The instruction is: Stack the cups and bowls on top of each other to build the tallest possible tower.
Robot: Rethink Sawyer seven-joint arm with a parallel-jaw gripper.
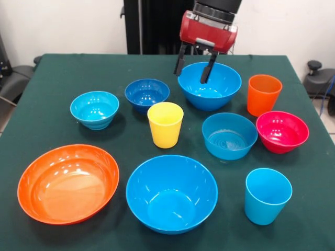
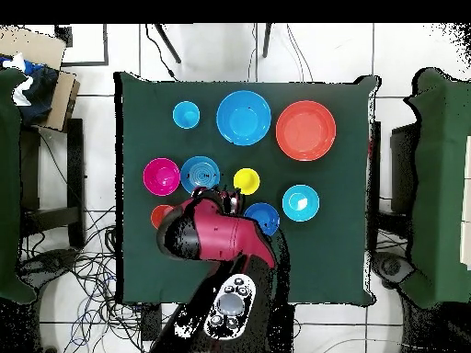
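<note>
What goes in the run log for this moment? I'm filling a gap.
claw: open, empty | position: over gap between yellow cup and medium blue bowl | cups, bowls: all separate, upright | stack: not started

Bowl near claw (image 1: 209, 86): blue plastic, glossy, smooth | yellow cup (image 1: 165, 124) nearer the camera than claw: glossy plastic | orange bowl (image 1: 68, 183) far from claw: glossy, strong highlights | table cover (image 1: 63, 68): dark green cloth, matt | claw (image 1: 196, 67) housing: red, semi-gloss; fingers black, matt

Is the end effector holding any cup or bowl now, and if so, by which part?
Nothing is held. The end effector is open and empty, with its fingers above the gap between the yellow cup and the medium blue bowl, not closed on any rim.
</note>
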